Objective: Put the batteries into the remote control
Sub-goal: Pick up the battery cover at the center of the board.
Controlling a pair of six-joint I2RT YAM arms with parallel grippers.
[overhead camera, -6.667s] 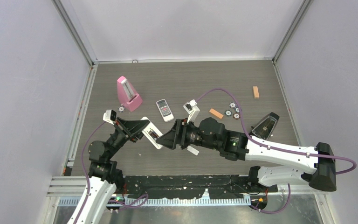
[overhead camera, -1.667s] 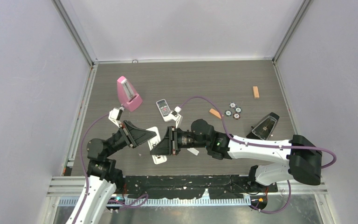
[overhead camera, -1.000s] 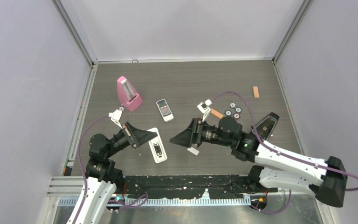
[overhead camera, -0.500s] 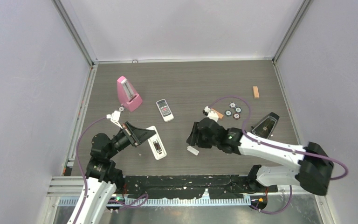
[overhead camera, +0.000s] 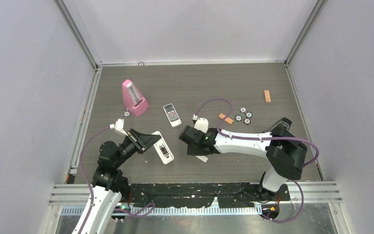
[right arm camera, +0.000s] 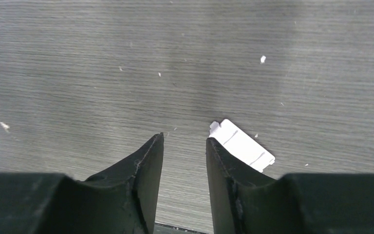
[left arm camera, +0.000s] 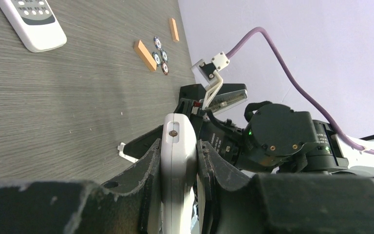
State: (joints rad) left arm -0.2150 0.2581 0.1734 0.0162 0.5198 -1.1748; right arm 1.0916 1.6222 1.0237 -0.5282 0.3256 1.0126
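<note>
The left pincer (left arm camera: 178, 147) is clamped on the remote control (left arm camera: 176, 127): both fingers press its flat faces and its rounded white end sticks out past the fingertips. From above, the remote control (overhead camera: 162, 149) reaches out from this pincer, its back turned up and a dark battery bay showing. Whether batteries sit in that bay is too small to tell.

Just beyond the remote's free end is the right arm (left arm camera: 277, 141). Its right pincer (right arm camera: 182, 142) points down at the table (right arm camera: 78, 58). Its fingers stand a narrow gap apart with nothing between them, only bare wood grain. Just beside its right fingertip (right arm camera: 213, 146) lies a small white ribbed cover (right arm camera: 242, 145), flat on the table; contact between the two cannot be judged.

Farther ahead of the left pincer and off to its left, a wider remote with grey buttons (left arm camera: 29, 19) lies flat. Near it are an orange block (left arm camera: 144, 54) and a cluster of coin-like discs (left arm camera: 159, 54).
</note>
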